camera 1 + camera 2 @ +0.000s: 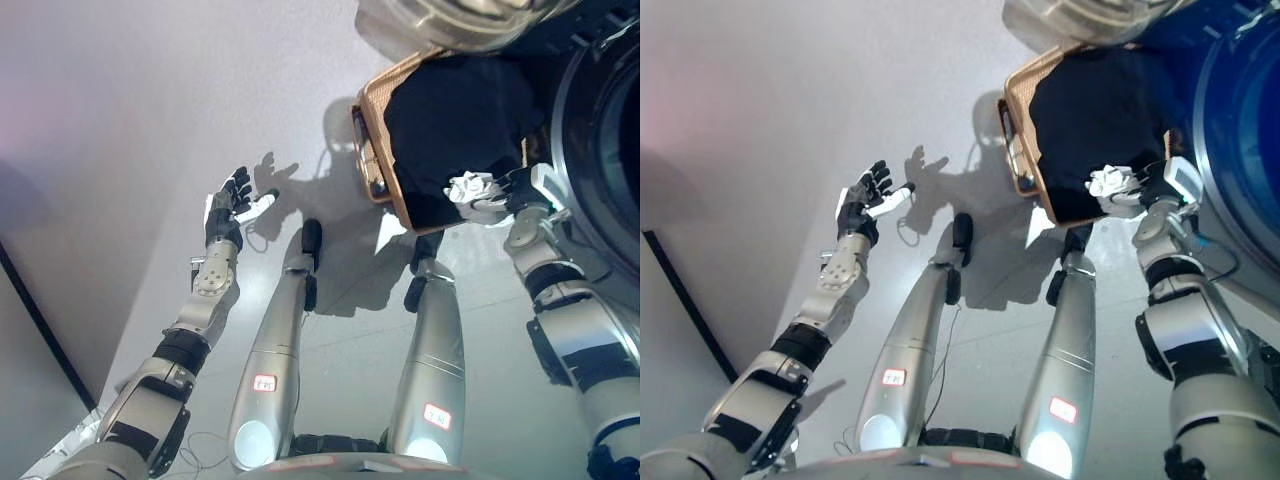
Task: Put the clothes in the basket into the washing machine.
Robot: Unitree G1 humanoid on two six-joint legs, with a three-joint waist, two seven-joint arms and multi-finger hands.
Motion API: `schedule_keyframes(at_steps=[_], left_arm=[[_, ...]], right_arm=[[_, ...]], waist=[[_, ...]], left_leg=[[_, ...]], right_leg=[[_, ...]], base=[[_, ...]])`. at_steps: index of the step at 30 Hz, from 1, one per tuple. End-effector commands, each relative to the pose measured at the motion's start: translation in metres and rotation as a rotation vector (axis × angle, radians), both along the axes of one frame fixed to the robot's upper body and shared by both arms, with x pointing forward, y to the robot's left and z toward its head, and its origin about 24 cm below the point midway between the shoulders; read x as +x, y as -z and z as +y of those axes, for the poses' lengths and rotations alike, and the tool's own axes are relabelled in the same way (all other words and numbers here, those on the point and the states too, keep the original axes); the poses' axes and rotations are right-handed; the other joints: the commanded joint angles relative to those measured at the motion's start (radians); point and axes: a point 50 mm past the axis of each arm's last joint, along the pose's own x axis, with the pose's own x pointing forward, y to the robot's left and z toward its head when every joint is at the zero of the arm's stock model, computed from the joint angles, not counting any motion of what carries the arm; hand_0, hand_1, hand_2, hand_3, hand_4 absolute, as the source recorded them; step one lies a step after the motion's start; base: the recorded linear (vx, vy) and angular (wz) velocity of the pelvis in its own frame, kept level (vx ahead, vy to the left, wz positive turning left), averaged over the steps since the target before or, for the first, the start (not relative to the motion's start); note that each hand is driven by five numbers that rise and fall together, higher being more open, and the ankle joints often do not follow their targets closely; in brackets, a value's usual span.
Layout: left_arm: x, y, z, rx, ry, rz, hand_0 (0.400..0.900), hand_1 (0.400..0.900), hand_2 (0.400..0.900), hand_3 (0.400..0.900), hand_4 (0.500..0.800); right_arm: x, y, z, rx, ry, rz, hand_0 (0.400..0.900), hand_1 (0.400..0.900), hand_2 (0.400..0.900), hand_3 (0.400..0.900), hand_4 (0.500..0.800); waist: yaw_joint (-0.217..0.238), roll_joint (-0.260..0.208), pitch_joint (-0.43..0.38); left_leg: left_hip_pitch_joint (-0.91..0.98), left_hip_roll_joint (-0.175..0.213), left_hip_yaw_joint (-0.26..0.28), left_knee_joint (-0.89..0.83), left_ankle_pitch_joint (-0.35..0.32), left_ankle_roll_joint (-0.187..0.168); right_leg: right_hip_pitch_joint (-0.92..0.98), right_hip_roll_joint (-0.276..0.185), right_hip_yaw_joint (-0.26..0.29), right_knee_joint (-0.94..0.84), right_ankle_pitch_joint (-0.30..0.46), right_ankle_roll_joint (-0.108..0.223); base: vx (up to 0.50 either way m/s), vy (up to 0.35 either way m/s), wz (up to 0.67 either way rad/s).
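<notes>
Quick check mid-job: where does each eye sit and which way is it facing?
Left eye view: on the head, facing down at the floor; basket of dark clothes upper right; both arms show.
Right eye view: a little to the side, same downward look.
Shared: left hand open over floor, right hand at the clothes, washer at right.

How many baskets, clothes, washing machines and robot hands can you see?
Basket: 1
Dark clothes pile: 1, single pieces cannot be told apart
Washing machine: 1
Hands: 2, left hand and right hand
White cloth: 1, in the right hand
Total: 6
</notes>
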Motion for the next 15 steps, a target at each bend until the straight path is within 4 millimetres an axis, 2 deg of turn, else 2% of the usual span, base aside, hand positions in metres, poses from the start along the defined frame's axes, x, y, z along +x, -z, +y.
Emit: schedule_keyframes(at_steps=[1,5,8,11,15], left_arm=[[-0.009,0.016,0.033,0.001,-0.144,0.042,0.900,0.900,0.900,0.900,0.800],[-0.011,0.037,0.043,0.030,-0.178,0.157,0.900,0.900,0.900,0.900,0.800],[-0.014,0.045,0.050,0.027,-0.201,0.198,0.900,0.900,0.900,0.900,0.800],[-0.016,0.048,0.053,0.031,-0.204,0.208,0.900,0.900,0.900,0.900,0.800],[-0.016,0.047,0.053,0.022,-0.200,0.192,0.900,0.900,0.900,0.900,0.800]], right_arm=[[-0.010,0.021,0.005,0.321,0.032,-0.167,0.400,0.400,0.400,0.400,0.500],[-0.021,0.052,0.023,0.618,0.038,-0.255,0.400,0.400,0.400,0.400,0.500],[-0.028,0.065,0.033,0.778,0.025,-0.315,0.400,0.400,0.400,0.400,0.500],[-0.038,0.076,0.026,0.935,0.095,-0.384,0.400,0.400,0.400,0.400,0.500],[-0.043,0.072,0.012,1.087,0.185,-0.539,0.400,0.400,0.400,0.400,0.500]], waist=[[-0.033,-0.039,-0.083],[-0.051,-0.063,-0.090],[-0.063,-0.074,-0.101],[-0.068,-0.075,-0.119],[-0.073,-0.068,-0.146]], left_leg=[[0.090,0.048,-0.058,-0.032,-0.065,-0.055],[0.229,0.072,-0.054,-0.121,-0.048,-0.064],[0.316,0.083,-0.047,-0.171,-0.038,-0.072],[0.388,0.091,-0.045,-0.219,-0.030,-0.077],[0.447,0.098,-0.046,-0.278,-0.011,-0.083]], right_leg=[[0.107,-0.033,-0.011,-0.170,0.135,0.040],[0.244,-0.024,-0.034,-0.248,0.145,0.046],[0.330,-0.020,-0.043,-0.298,0.157,0.050],[0.396,-0.015,-0.052,-0.332,0.160,0.052],[0.440,-0.014,-0.061,-0.357,0.163,0.054]], base=[[0.09,-0.044,-0.16],[0.12,-0.045,-0.18],[0.12,-0.047,-0.14],[0.11,-0.043,-0.04],[0.08,-0.043,-0.01]])
